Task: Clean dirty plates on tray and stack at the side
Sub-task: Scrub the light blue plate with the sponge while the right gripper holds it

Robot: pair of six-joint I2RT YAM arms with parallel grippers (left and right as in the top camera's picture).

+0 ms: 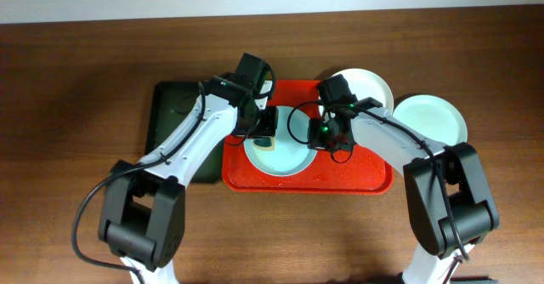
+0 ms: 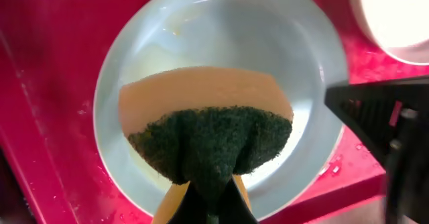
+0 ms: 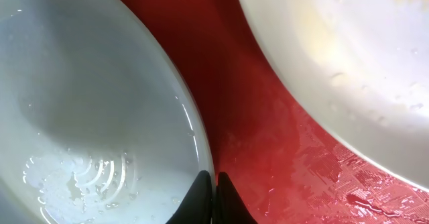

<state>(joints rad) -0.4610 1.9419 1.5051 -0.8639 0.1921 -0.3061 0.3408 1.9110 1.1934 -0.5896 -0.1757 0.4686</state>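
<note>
A pale blue plate [image 1: 285, 158] [image 2: 221, 36] lies wet on the red tray [image 1: 357, 178]. My left gripper [image 1: 265, 131] [image 2: 211, 190] is shut on a yellow sponge with a dark green scouring face [image 2: 208, 117], held above the plate. My right gripper [image 1: 316, 139] [image 3: 214, 180] is shut on the blue plate's right rim [image 3: 87, 103]. A white plate [image 1: 367, 87] [image 3: 348, 63] with a faint yellow smear sits at the tray's far right corner. Off the tray, a mint green plate [image 1: 432, 118] rests on the table to the right.
A dark green tray [image 1: 174, 118] lies left of the red tray, under the left arm. Water beads on the red tray floor [image 3: 281, 143] between the two plates. Brown tabletop [image 1: 76, 105] surrounds both trays.
</note>
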